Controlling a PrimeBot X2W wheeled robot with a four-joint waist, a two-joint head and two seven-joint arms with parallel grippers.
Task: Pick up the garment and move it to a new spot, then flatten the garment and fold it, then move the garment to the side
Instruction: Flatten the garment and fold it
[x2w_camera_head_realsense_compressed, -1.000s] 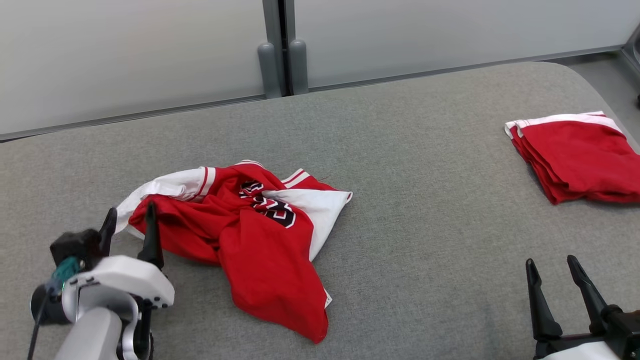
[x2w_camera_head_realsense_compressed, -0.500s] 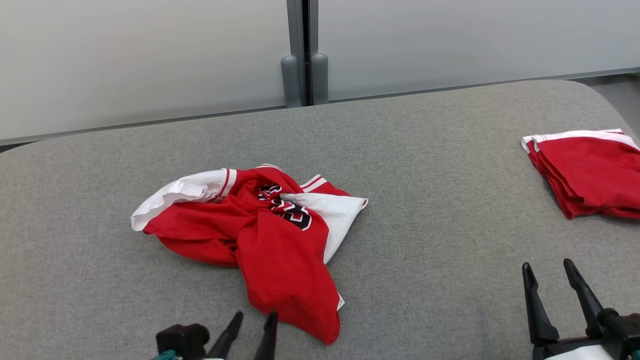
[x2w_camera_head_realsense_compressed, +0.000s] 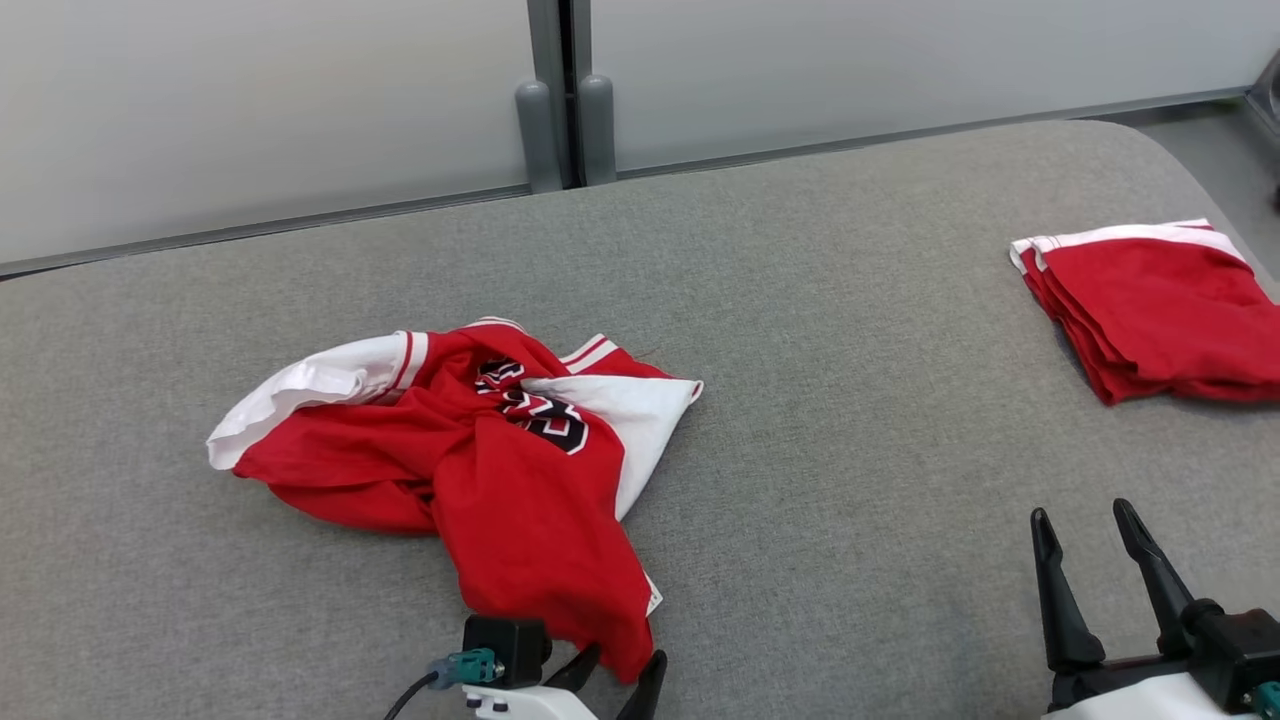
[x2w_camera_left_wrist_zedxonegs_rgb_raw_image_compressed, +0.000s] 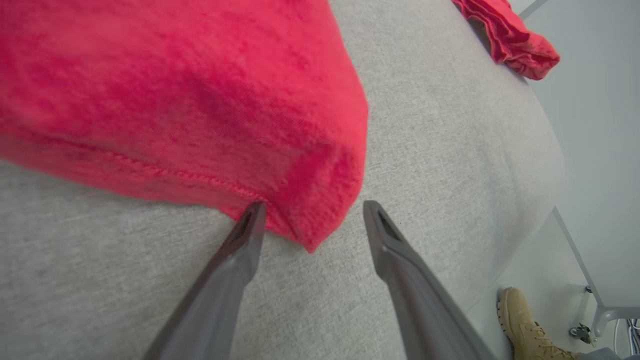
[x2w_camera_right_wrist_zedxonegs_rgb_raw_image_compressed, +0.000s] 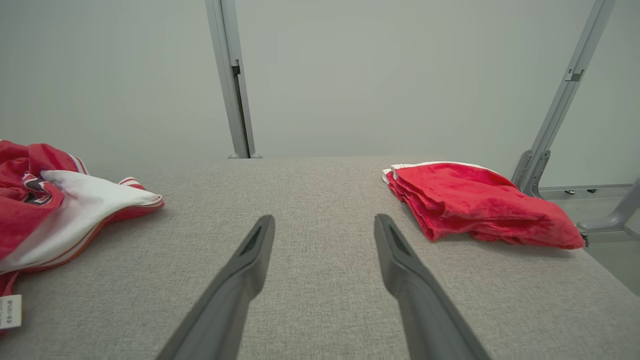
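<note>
Red and white, the crumpled garment (x2w_camera_head_realsense_compressed: 480, 460) lies left of centre on the grey fabric surface (x2w_camera_head_realsense_compressed: 850, 450) in our head view. Its near red corner reaches down to our left gripper (x2w_camera_head_realsense_compressed: 622, 668), whose two fingers stand apart on either side of that corner. Our right gripper (x2w_camera_head_realsense_compressed: 1081, 515) hovers at the near right, jaws spread and empty, well apart from the garment. A folded red pile (x2w_camera_head_realsense_compressed: 1150, 310) sits at the far right.

From the left wrist view, we see the left gripper (x2w_camera_left_wrist_zedxonegs_rgb_raw_image_compressed: 314, 205) open, clamping nothing. The garment's (x2w_camera_left_wrist_zedxonegs_rgb_raw_image_compressed: 175, 85) hemmed corner pokes between the fingertips, one tip right at the hem. Past the surface's edge, a tan boot (x2w_camera_left_wrist_zedxonegs_rgb_raw_image_compressed: 522, 320) stands on the floor.

From the right wrist view, the right gripper (x2w_camera_right_wrist_zedxonegs_rgb_raw_image_compressed: 325, 219) is open over bare fabric. We see the garment (x2w_camera_right_wrist_zedxonegs_rgb_raw_image_compressed: 60, 215) to its left and the folded red pile (x2w_camera_right_wrist_zedxonegs_rgb_raw_image_compressed: 475, 205) to its right, both clear of the fingers.
</note>
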